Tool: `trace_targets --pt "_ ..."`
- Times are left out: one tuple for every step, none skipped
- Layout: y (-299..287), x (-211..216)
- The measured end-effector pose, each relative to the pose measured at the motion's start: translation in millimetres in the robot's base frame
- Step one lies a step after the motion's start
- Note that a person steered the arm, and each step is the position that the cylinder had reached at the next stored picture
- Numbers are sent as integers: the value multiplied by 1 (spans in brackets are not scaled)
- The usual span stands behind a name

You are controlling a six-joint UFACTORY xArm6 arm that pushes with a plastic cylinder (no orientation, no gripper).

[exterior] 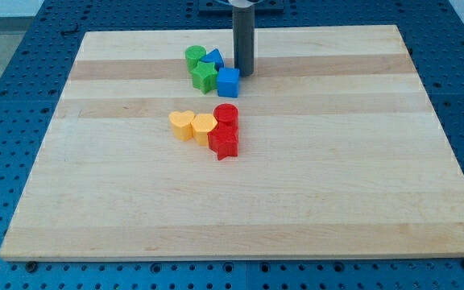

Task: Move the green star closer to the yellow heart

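Note:
The green star [204, 77] lies near the view's top centre, in a tight cluster with a green round block [194, 56], a blue triangle [213, 60] and a blue cube [228, 82]. The yellow heart [182, 125] lies below that cluster, toward the view's middle, touching a second yellow block [204, 126]. A red round block [226, 114] and a red star [225, 142] sit just right of the yellow pair. My tip [243, 73] stands just right of the blue triangle and above the blue cube, to the right of the green star.
The blocks rest on a light wooden board [337, 161] on a blue perforated table [6, 97]. The rod's mount shows at the view's top edge.

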State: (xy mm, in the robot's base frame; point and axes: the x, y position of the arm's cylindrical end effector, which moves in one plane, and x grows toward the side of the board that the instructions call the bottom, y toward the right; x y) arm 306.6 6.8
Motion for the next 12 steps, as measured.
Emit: trace_targets --pt "10 -15" --pt "5 -38" --pt "-17 -47" --pt "-44 -51" --pt "-65 -53" --pt "-85 -53" --pt "-102 -43" --pt "-102 -28" --pt "-83 -17" --pt "-78 7" --pt "-79 19" --pt "-82 16"
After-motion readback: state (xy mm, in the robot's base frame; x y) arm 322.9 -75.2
